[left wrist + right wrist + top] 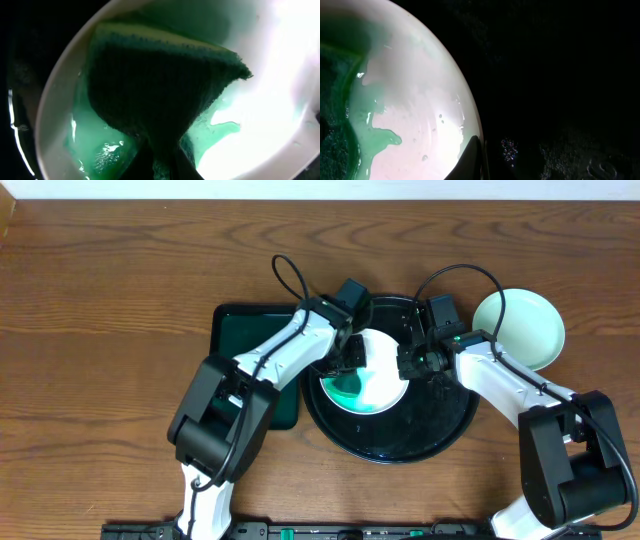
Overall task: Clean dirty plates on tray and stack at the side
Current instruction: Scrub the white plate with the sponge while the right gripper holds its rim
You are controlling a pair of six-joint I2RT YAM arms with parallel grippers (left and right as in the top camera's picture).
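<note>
A white plate (378, 385) smeared with green liquid lies on the round black tray (440, 425). My left gripper (347, 366) is shut on a dark green sponge (160, 85), which presses into the plate's (270, 75) wet left half. My right gripper (405, 364) is shut on the plate's right rim. In the right wrist view its dark fingers (472, 160) pinch the edge of the plate (420, 105), with the tray (560, 75) beside it. A pale mint green plate (518, 328) sits on the table, right of the tray.
A dark green rectangular tray (245, 350) lies just left of the black tray, partly under my left arm. Brown wooden table (100, 330) stretches out on all sides.
</note>
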